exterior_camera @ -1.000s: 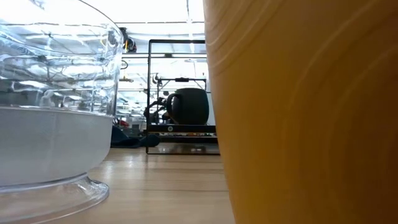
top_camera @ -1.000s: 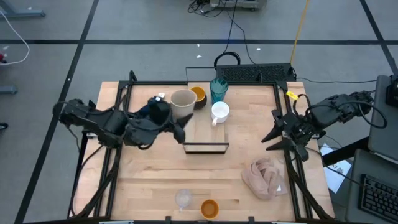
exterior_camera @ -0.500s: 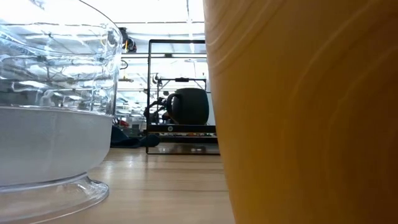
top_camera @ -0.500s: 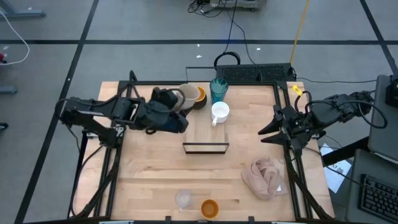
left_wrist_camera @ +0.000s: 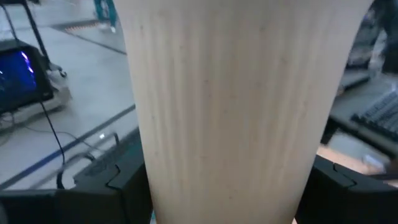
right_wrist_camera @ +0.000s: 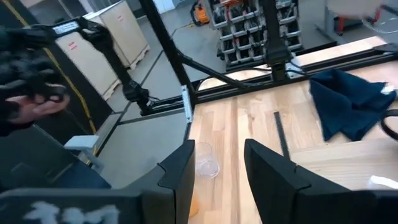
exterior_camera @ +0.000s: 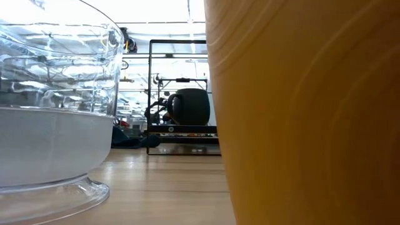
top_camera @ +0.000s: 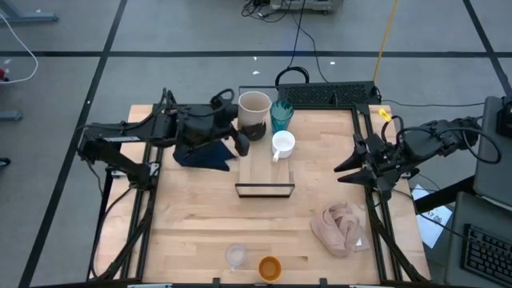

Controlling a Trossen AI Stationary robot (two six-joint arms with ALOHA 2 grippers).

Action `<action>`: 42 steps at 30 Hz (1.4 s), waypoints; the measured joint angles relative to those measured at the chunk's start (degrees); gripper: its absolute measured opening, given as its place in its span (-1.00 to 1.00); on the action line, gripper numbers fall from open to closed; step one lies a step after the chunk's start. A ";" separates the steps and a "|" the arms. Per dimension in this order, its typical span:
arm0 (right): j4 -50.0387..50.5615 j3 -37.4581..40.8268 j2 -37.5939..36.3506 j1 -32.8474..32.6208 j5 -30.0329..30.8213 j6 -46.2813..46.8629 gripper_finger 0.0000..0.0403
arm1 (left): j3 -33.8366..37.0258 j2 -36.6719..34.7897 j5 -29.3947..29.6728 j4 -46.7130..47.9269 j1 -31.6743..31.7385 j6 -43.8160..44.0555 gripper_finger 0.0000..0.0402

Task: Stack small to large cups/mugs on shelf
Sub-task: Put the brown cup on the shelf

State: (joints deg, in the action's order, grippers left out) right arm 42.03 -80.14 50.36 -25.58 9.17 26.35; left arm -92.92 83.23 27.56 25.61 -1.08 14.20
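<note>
High view: grey-beige cup point(top_camera: 254, 105), seemingly empty.

A grey-beige cup point(top_camera: 254, 105) is held upright over the black mug point(top_camera: 253, 130) at the shelf's point(top_camera: 264, 170) far end, beside a teal tumbler point(top_camera: 281, 115) and white mug point(top_camera: 282, 144). Near the table's front edge, a clear glass point(top_camera: 235, 256) stands just beside an orange cup point(top_camera: 270, 267).

- Setting: a robotics lab or workshop (not a home).
- Floor point(top_camera: 200, 32): grey concrete, marked with dark tape lines.
- Loose cables point(top_camera: 298, 36) ran across it behind the table.
- Keyboard point(top_camera: 484, 252) sat at one side.
- Parts-bin racks point(right_wrist_camera: 239, 25) and a black metal frame point(right_wrist_camera: 168, 53) stood beyond the wooden tabletop point(top_camera: 200, 232).
</note>
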 joint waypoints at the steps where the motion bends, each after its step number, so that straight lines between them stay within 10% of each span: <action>1: 0.16 0.00 -0.20 0.00 -0.17 0.09 -0.37 | 1.51 -0.55 -1.38 0.19 0.64 0.48 0.38; 19: 4.34 -0.02 -1.91 0.00 2.76 4.85 -0.37 | 36.25 -3.93 -28.83 -38.70 10.64 5.12 0.37; 42: 11.64 -0.02 1.92 3.63 8.85 12.03 -0.37 | 62.15 -3.71 -34.65 -68.05 13.48 0.65 0.37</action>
State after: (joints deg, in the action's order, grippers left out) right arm 53.67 -80.16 52.28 -21.95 18.02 38.38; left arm -30.77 79.53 -7.09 -42.44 12.40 14.85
